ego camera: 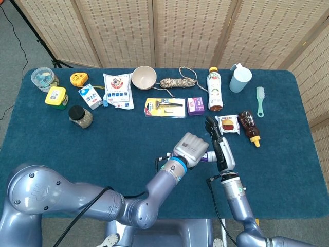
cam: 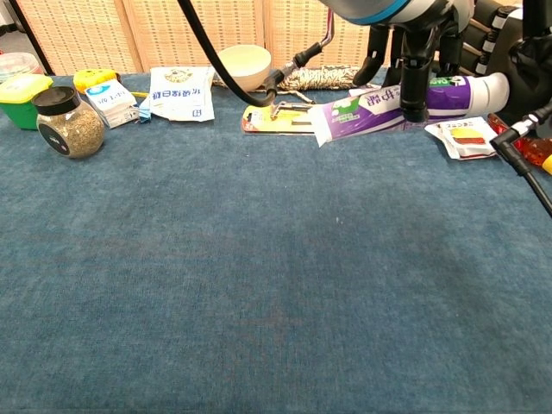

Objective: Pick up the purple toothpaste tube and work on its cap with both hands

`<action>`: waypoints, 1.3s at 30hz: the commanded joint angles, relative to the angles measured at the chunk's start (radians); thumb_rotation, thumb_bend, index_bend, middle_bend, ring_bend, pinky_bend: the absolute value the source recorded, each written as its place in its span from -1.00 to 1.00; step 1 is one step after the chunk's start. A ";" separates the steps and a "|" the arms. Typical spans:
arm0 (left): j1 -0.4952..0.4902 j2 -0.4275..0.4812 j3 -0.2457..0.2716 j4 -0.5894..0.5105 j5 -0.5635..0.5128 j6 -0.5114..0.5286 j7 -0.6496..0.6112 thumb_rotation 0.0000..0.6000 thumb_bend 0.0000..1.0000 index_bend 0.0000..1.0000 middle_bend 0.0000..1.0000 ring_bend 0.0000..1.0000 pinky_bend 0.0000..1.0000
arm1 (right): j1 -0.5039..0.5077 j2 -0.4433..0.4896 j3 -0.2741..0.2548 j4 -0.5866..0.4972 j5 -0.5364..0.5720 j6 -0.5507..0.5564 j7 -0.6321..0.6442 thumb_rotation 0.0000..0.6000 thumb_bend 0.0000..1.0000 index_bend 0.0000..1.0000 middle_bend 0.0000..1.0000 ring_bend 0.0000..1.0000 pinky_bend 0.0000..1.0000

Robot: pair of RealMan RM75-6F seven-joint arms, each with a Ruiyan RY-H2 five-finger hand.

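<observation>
The purple toothpaste tube (cam: 379, 103) hangs above the blue table, lying roughly level, its white cap (cam: 494, 87) pointing to the right. My left hand (ego camera: 189, 149) grips the tube around its middle from above, and its dark fingers (cam: 415, 73) wrap over the tube in the chest view. In the head view only a short piece of the tube (ego camera: 210, 156) shows between the two hands. My right hand (ego camera: 220, 148) stands just beside the cap end with its fingers stretched out and apart, holding nothing; the chest view shows it (cam: 515, 39) at the top right, behind the cap.
A snack packet (ego camera: 227, 124) and a brown sauce bottle (ego camera: 249, 126) lie just beyond the right hand. Further back stand a razor pack (ego camera: 164, 107), purple box (ego camera: 195, 105), drink bottle (ego camera: 214, 89), bowl (ego camera: 143, 77) and blue cup (ego camera: 240, 78). A seed jar (cam: 59, 122) stands at the left.
</observation>
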State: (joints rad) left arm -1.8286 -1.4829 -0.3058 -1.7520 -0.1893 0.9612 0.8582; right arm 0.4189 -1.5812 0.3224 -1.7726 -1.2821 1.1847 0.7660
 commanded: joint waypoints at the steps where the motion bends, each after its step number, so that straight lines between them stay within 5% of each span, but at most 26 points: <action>1: -0.003 0.000 -0.005 0.003 -0.008 0.002 0.007 1.00 1.00 0.30 0.38 0.27 0.39 | 0.002 0.000 -0.004 0.003 -0.004 0.000 -0.015 -0.76 -1.00 -1.00 -1.00 -1.00 -1.00; 22: 0.007 -0.003 -0.014 0.003 -0.012 0.009 0.044 1.00 1.00 0.31 0.39 0.25 0.39 | 0.002 0.007 0.000 0.018 0.013 -0.013 -0.018 -0.76 -1.00 -1.00 -1.00 -1.00 -1.00; 39: 0.164 0.109 0.048 -0.134 0.171 0.025 -0.048 1.00 1.00 0.29 0.39 0.24 0.39 | -0.021 0.061 0.009 0.055 0.014 -0.028 0.059 -0.75 -1.00 -1.00 -1.00 -1.00 -1.00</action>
State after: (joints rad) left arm -1.6879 -1.3869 -0.2713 -1.8677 -0.0452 0.9876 0.8292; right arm 0.3998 -1.5222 0.3322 -1.7191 -1.2681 1.1572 0.8239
